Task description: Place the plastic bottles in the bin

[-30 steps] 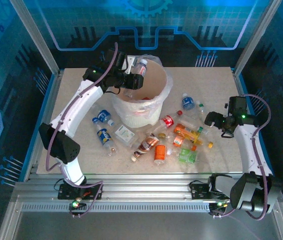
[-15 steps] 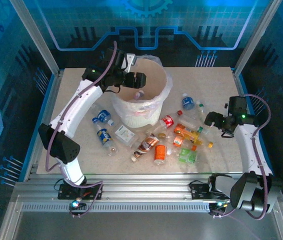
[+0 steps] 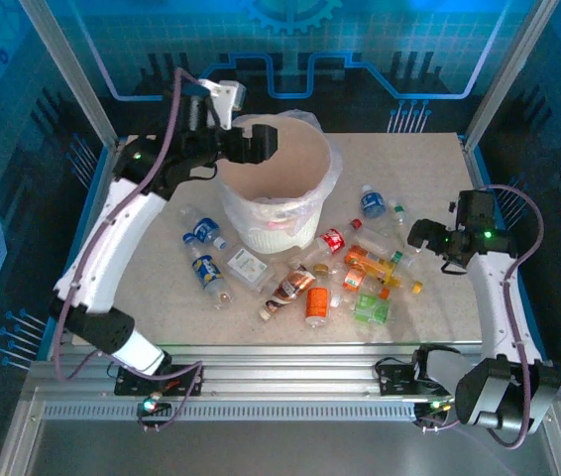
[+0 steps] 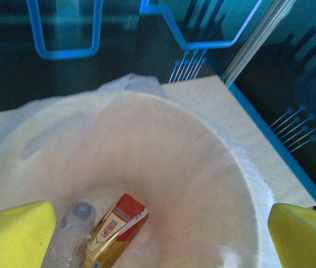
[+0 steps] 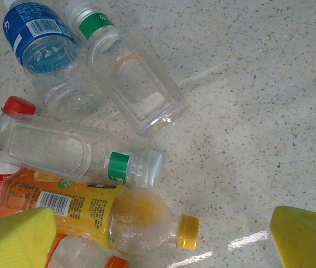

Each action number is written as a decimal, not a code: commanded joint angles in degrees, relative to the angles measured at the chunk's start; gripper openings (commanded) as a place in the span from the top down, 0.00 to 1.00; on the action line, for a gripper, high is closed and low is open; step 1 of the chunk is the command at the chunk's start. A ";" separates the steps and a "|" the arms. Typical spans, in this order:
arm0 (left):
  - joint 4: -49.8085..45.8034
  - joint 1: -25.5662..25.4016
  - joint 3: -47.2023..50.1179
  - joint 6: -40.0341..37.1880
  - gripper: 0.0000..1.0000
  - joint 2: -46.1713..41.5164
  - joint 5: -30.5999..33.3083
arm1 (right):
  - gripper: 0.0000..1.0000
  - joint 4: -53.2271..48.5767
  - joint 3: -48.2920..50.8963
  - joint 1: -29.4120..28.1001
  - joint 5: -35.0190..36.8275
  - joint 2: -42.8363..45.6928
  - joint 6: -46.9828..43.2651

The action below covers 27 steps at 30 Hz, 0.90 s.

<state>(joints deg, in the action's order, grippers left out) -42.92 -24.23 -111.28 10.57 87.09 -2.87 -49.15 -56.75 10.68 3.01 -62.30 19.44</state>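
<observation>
Left tool (image 4: pixel 158 231) stands wide, empty, above the bin (image 3: pixel 261 213). Right tool (image 5: pixel 163 234), equally wide (nothing held), may pinch two crowded plastic bottles (image 5: pixel 80 206) together.

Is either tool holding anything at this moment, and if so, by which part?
Nothing is held. The left tool stands open over the bin, with nothing between its fingers. The right tool stands open above the yellow-capped bottle.

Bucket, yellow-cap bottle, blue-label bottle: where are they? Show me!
bucket (image 3: pixel 261 236), top external view, on its white front wall.
yellow-cap bottle (image 5: pixel 91 207), right wrist view, on its orange-yellow label.
blue-label bottle (image 5: pixel 54 67), right wrist view, on its clear body.
</observation>
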 commanded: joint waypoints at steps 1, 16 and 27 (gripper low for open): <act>2.13 -0.36 2.66 0.52 0.01 -5.22 2.91 | 0.00 -1.66 -1.54 0.84 0.81 1.47 -0.72; 5.83 0.91 41.30 15.26 0.01 -34.23 22.80 | 0.00 -1.09 -0.05 0.75 0.41 2.81 -0.20; 5.79 4.62 67.80 31.18 0.01 -44.78 21.04 | 0.00 -0.78 0.68 0.83 0.68 2.19 -0.02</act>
<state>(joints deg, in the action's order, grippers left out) -38.02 -20.27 -47.46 35.14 44.84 18.17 -49.50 -56.27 10.68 3.62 -60.34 19.46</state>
